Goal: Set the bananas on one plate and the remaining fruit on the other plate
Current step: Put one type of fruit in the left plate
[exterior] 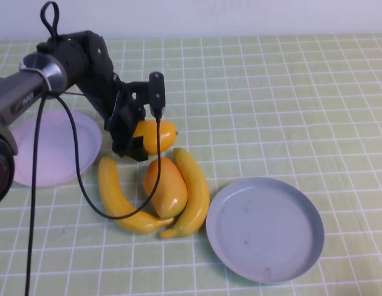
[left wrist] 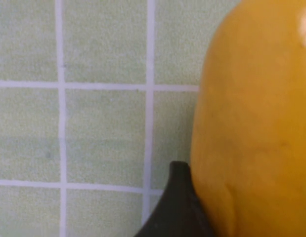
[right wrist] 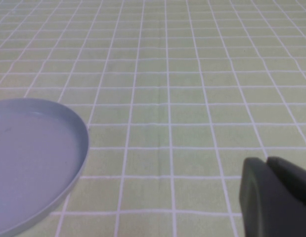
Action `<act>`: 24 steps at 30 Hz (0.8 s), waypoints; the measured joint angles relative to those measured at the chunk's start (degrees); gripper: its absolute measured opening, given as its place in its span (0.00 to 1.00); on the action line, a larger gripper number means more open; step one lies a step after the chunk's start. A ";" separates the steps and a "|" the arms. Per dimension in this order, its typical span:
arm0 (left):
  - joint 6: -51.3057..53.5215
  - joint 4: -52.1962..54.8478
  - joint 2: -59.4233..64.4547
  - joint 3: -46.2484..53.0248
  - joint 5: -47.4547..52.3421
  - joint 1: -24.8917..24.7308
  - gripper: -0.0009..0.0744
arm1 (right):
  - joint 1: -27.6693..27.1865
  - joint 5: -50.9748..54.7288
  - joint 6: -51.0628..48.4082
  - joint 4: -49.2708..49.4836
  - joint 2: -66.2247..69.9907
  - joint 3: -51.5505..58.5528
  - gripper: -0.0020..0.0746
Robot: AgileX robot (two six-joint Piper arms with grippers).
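My left gripper [exterior: 139, 143] is down on one orange-yellow mango-like fruit [exterior: 157, 135], its fingers closed around it behind the fruit pile. In the left wrist view the fruit [left wrist: 251, 123] fills the right of the frame, with one dark finger [left wrist: 175, 210] pressed against it. A second mango-like fruit [exterior: 166, 186] lies between two yellow bananas, one on its left [exterior: 115, 197] and one on its right [exterior: 194, 192]. The pink plate [exterior: 52, 149] lies at the left and holds nothing. The grey-blue plate [exterior: 265, 229] lies at the front right and holds nothing. My right gripper [right wrist: 267, 163] is shut, beside that plate [right wrist: 34, 163].
A black cable [exterior: 86, 191] hangs from the left arm and loops over the left banana and the second fruit. Green checked cloth [exterior: 289, 105] covers the table, bare at the back right.
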 joint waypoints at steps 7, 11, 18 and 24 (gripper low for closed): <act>-18.33 0.82 -8.65 0.00 2.14 0.00 0.69 | 0.00 0.00 0.00 0.00 0.00 0.00 0.00; -36.05 7.17 -14.79 0.00 2.96 0.00 0.69 | 0.00 0.00 0.00 0.00 0.00 0.00 0.00; -59.96 15.07 -21.20 2.50 8.23 5.22 0.69 | 0.00 0.00 0.00 0.00 0.00 0.00 0.00; -62.27 15.32 -24.65 14.04 4.54 13.99 0.69 | 0.00 0.00 0.00 0.00 0.00 0.00 0.00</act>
